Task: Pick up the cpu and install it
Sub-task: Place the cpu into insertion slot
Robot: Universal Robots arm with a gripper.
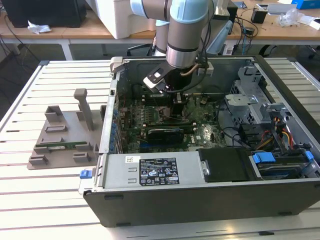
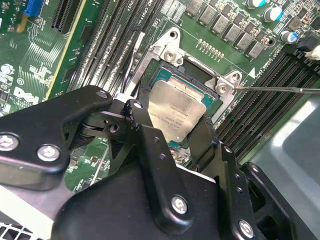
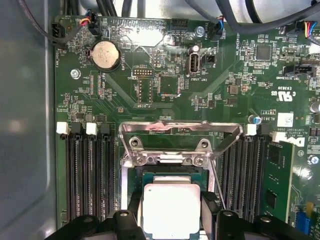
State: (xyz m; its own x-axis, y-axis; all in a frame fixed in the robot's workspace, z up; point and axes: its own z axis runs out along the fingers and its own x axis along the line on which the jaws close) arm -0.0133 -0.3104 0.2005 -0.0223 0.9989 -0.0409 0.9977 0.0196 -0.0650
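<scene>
Fingers (image 2: 142, 131) of the gripper (image 2: 170, 117) clamp the cpu (image 2: 177, 111), one black pad pressed against each of two opposite edges, with the silver top facing up. The chip sits level within the socket (image 2: 197, 74) near the middle of the motherboard (image 3: 165, 65); whether it is fully seated I cannot tell. In the first wrist view the cpu (image 3: 171, 212) lies between the two pads, and the hinged metal frame (image 3: 180, 131) stands open beyond one free edge (its thin lever wire (image 2: 280, 90) runs out over the slots). Memory slots (image 3: 85, 175) flank the socket on both sides, just beside the fingers, so there is little room sideways; above the chip the way is open. In the exterior view the arm (image 1: 185, 35) reaches down into the open computer case (image 1: 200, 200), which lies on the bench (image 1: 50, 210), its walls well apart from the gripper (image 1: 177, 97). A gray fixture (image 1: 60, 145) rests toward the bench's edge on the exterior view's left.
</scene>
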